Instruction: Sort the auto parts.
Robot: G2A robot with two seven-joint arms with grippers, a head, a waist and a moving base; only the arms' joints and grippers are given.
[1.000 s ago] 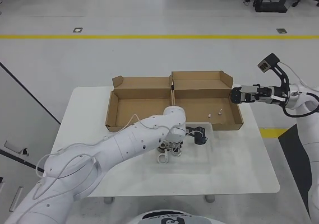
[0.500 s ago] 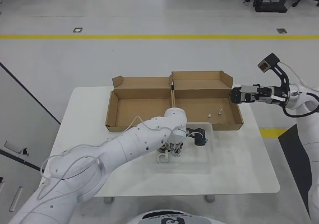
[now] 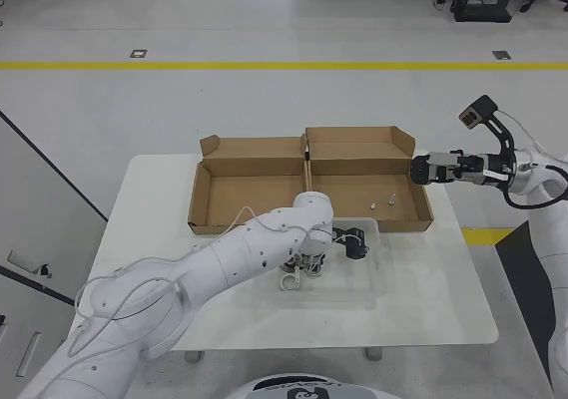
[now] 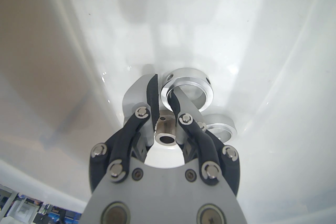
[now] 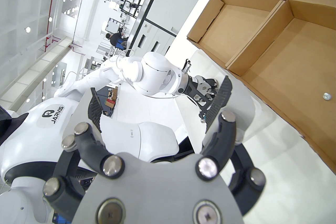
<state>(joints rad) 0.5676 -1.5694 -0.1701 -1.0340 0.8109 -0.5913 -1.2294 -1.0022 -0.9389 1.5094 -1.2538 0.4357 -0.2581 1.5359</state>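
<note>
Auto parts are sitting in two places: three are lying close together in the clear tray (image 3: 365, 289) on the white table (image 3: 433, 284), and two small pale pieces (image 3: 391, 197) are resting on the floor of the right-hand cardboard box (image 3: 348, 190). Of the three in the tray, two are silver collar rings and one is a short metal bushing (image 4: 164, 136) with a bore through it. The left gripper (image 4: 164, 95) is hanging down inside the tray and straddling the wall of the first ring (image 4: 189, 88), one pad outside it and the other inside its hole. The second ring (image 4: 223, 128) is lying flat just beside it, partly behind a finger. The left-hand cardboard box (image 3: 249, 195) is standing against the right-hand one, both open. The right gripper (image 5: 160, 93) is hovering just past the right-hand box's outer wall, its jaws standing wide apart and holding nothing
</note>
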